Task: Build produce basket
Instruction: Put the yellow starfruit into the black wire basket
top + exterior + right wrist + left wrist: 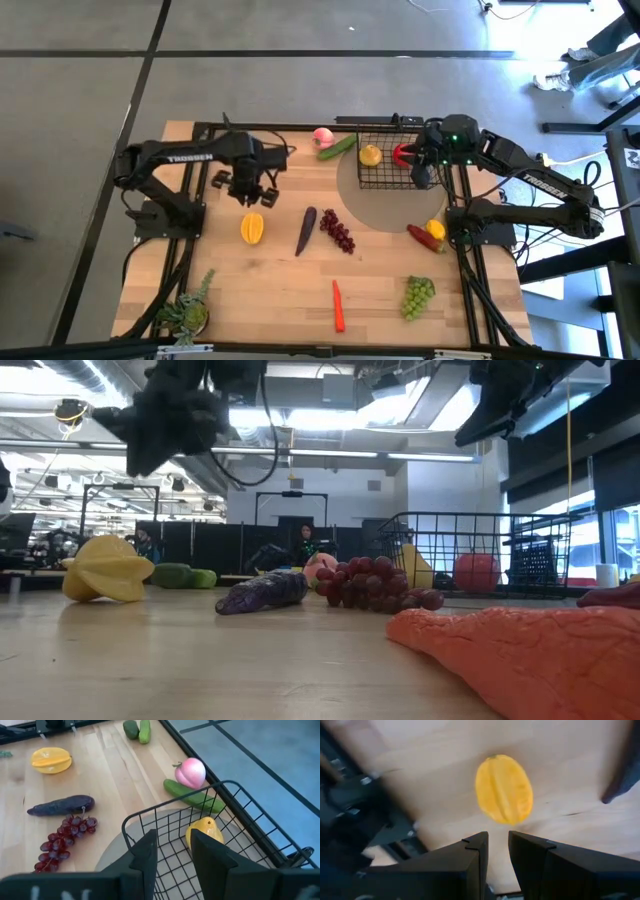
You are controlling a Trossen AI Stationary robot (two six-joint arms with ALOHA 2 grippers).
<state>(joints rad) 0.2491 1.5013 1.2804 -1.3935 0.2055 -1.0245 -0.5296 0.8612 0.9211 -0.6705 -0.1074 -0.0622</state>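
In basket: black wire-mesh basket (381, 160) at the table's far edge, holding a yellow lemon-like fruit (371, 155) and a red pepper (402, 154) — two pieces in, by the look of it.
Just outside basket: pink peach (323, 136) and cucumber (338, 147) lying beside its left wall, not yet loaded.
Mid-table: yellow starfruit (252, 228), purple eggplant (306, 230), dark grapes (337, 230), all loose on the wood.
Near edge: orange carrot (339, 306) and green grapes (418, 296), well apart from the basket.
Right side: red and yellow peppers (428, 234) close to the right arm's base.
Left gripper (245, 190): hovering above the starfruit, jaws parted only narrowly, holding nothing.
Right gripper (421, 168): over the basket's right part, jaws slightly apart, empty.
Progress: early going, most produce left.
Likely next: starfruit pick on the left.
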